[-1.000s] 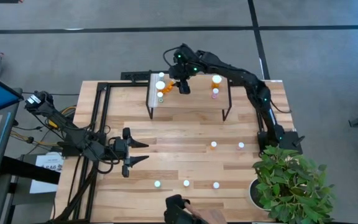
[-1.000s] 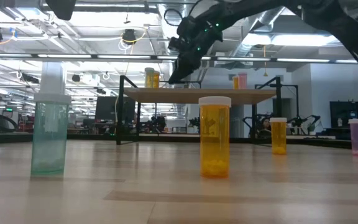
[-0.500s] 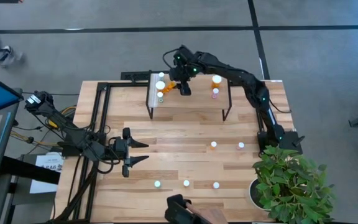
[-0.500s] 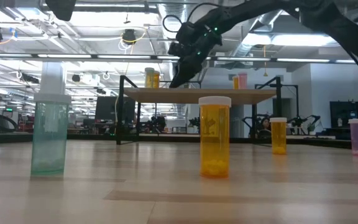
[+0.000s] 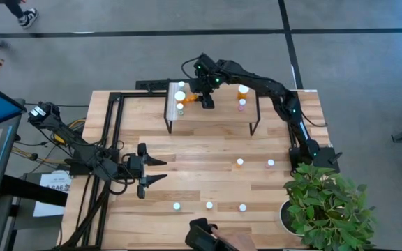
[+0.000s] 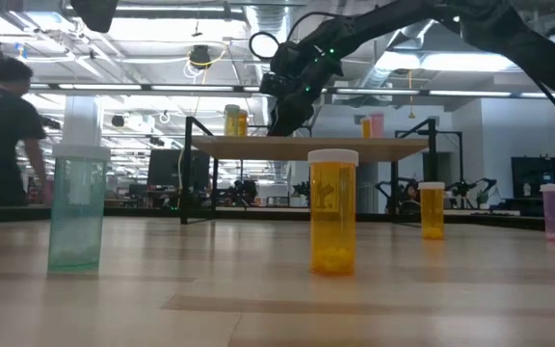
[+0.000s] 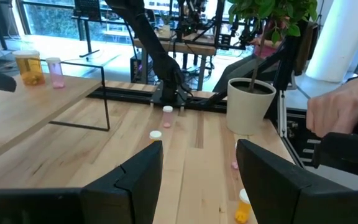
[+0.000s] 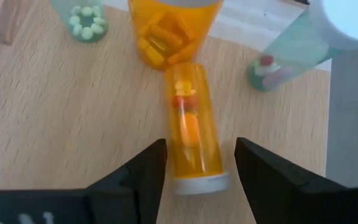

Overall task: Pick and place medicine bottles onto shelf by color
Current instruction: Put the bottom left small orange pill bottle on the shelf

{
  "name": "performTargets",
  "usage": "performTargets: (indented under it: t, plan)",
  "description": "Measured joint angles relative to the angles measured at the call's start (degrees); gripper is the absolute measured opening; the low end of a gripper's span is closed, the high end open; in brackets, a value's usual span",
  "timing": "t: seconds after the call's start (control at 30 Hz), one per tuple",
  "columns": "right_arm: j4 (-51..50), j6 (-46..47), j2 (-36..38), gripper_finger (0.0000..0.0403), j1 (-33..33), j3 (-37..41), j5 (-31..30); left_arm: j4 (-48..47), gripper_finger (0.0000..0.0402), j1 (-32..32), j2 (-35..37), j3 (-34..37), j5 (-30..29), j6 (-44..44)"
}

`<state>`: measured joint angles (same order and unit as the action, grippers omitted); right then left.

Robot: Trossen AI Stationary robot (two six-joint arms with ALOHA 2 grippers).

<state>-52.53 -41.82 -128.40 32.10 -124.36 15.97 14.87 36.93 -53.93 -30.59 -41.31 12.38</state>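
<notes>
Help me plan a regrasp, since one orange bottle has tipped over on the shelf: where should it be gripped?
Grip the tipped orange bottle across its body, mid-length, coming straight down. It lies flat on the shelf, so its round sides face the right pincer, whose open fingers already straddle it near the white cap.

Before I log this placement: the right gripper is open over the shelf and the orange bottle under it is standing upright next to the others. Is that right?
Not quite. The orange bottle is lying on its side on the shelf, as the right wrist view shows. The right gripper is indeed open above it, beside the other bottles.
</notes>
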Motion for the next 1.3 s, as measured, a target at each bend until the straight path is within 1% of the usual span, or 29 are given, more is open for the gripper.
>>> performTargets:
  t: [0.13, 0.4, 0.5, 0.57, 0.67, 0.83, 1.1, 1.3]
  plan:
    - [-1.77, 0.02, 0.02, 0.0199, 0.31, -0.04, -0.89, -0.01, 0.0192, 0.0, 0.0, 0.0, 0.01, 0.02]
    - [-4.14, 1.2, 0.29, 0.0138, 0.29, -0.04, -1.11, -0.01, 0.0192, 0.0, 0.0, 0.0, -0.01, 0.39]
    - [-6.13, 1.72, 0.35, 0.0123, 0.31, -1.09, -1.18, -0.01, 0.0192, 0.0, 0.0, 0.0, -0.01, 0.42]
    - [-9.92, 2.19, 0.28, 0.0121, 0.31, -3.17, -1.38, 0.0, 0.0192, 0.0, 0.0, 0.0, -0.04, 0.43]
    - [-12.28, 2.67, 0.2, 0.0126, 0.24, -5.2, -1.81, -0.01, 0.0192, 0.0, 0.0, 0.0, -0.02, 0.44]
    - [-20.52, 5.29, 0.31, 0.0131, -0.22, -10.52, -1.79, 0.05, 0.0192, 0.0, 0.0, 0.0, -0.04, 0.42]
    - [-30.08, 9.38, 4.68, 0.0124, -4.47, -10.01, -1.0, 1.63, 0.0192, 0.0, 0.02, 0.0, -0.04, 0.39]
    - [-31.55, 13.33, 8.64, 0.0124, -10.34, -10.02, -0.74, 2.43, 0.0192, 0.0, -0.02, 0.0, 0.94, 1.68]
